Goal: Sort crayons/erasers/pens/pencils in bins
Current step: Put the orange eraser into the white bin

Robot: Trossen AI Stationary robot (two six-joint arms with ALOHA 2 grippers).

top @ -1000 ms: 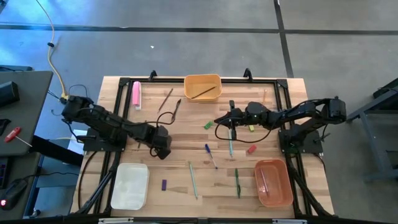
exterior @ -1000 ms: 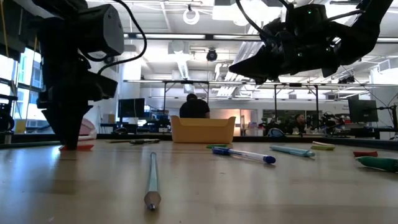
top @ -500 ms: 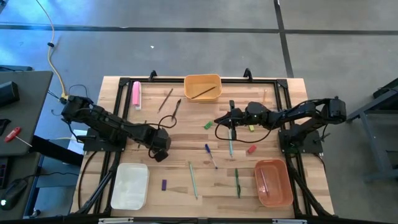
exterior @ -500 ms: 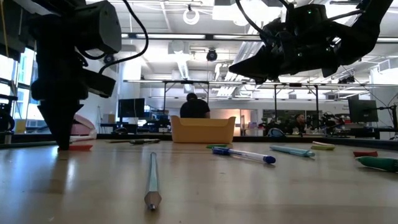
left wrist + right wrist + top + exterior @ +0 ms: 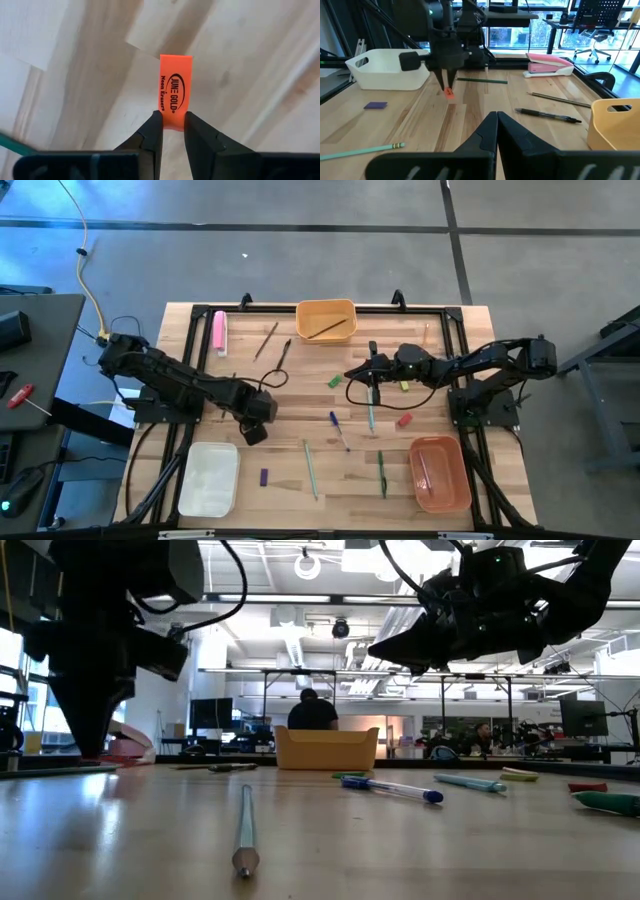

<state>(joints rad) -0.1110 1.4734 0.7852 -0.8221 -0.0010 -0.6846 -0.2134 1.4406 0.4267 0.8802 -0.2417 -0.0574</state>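
Orange eraser (image 5: 175,90) pinched in left gripper (image 5: 173,125), above table

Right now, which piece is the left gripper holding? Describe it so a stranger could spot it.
Start at the white bin. Just above its far right corner, the left gripper pinches an orange eraser, lifted off the wood. It alone is neon orange with black lettering.

The eraser (image 5: 175,91) is bright orange with black letters; the grippers (image 5: 172,131) (image 5: 496,131) are black; the bins are white (image 5: 208,478), yellow-orange (image 5: 326,321) and salmon (image 5: 439,473); the table (image 5: 300,405) is pale wood; another eraser (image 5: 264,477) is purple.
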